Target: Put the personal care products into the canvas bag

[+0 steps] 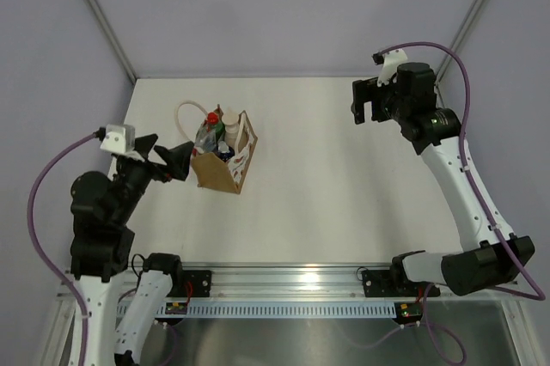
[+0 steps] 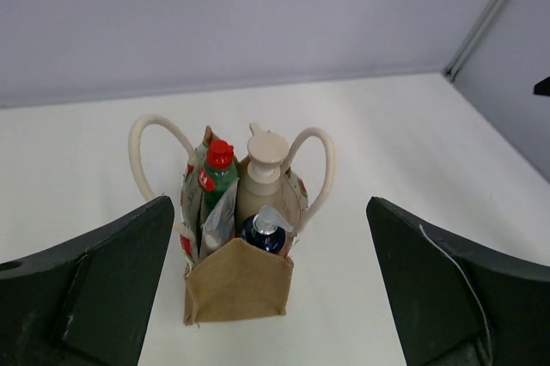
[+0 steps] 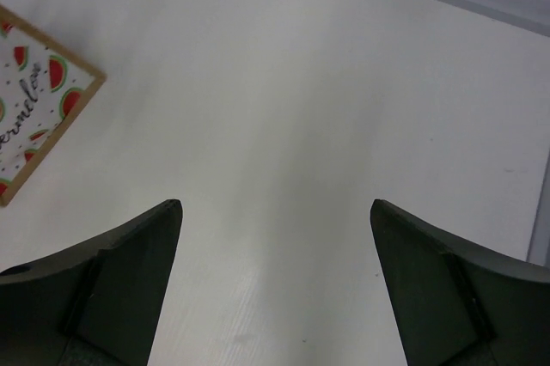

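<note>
The canvas bag (image 1: 216, 172) stands upright on the left of the table, its white rope handles up. In the left wrist view its tan front (image 2: 236, 284) faces me. Inside stand the green bottle with red cap (image 2: 216, 170), the beige bottle (image 2: 261, 179), the silver-grey tube (image 2: 220, 216) and a dark blue pump bottle (image 2: 261, 234). No orange bottle shows. My left gripper (image 1: 182, 162) is open and empty just left of the bag, also seen in its own view (image 2: 269, 204). My right gripper (image 1: 365, 115) is open and empty, high at the far right (image 3: 275, 204).
The right wrist view shows bare white table and a corner of the bag's watermelon-printed side panel (image 3: 34, 95) at its left edge. Grey walls close the table at the back and sides. The metal rail (image 1: 292, 284) with the arm bases runs along the near edge.
</note>
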